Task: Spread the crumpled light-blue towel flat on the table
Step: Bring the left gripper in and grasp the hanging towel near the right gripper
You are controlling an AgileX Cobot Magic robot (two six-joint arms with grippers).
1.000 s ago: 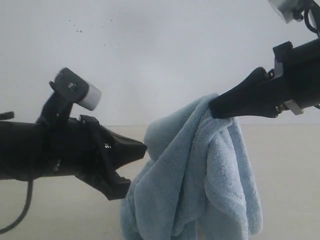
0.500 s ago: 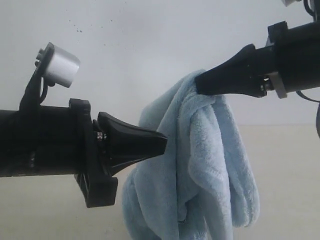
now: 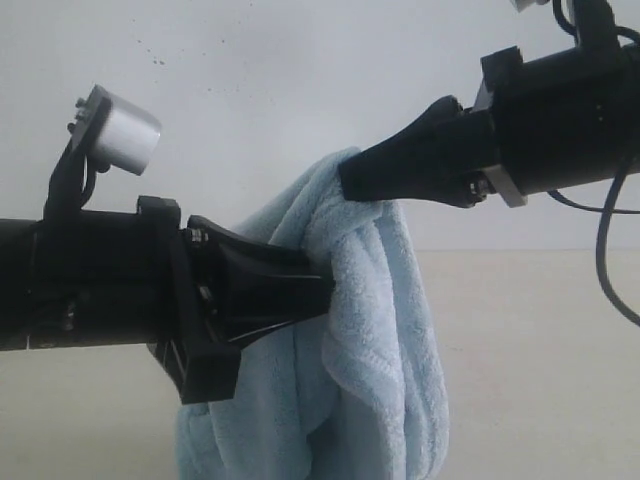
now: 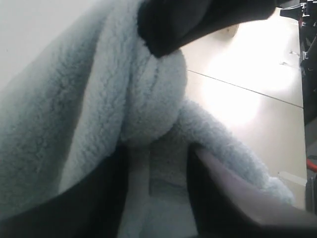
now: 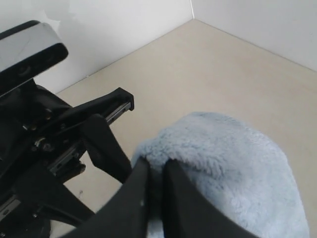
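towel (image 3: 385, 330) over beige table (image 3: 540, 360), white wall (image 3: 300, 100) behind

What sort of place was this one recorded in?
Probably a robot lab bench, not a home: a plain pale table before a blank white wall, and two black robot arms working a light-blue towel.

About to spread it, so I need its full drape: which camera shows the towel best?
The exterior view: the towel hangs in long folds from the right tool, the left tool at its side. The left wrist view shows only close-up folds between that tool's fingers; the right wrist view only the pinched top.
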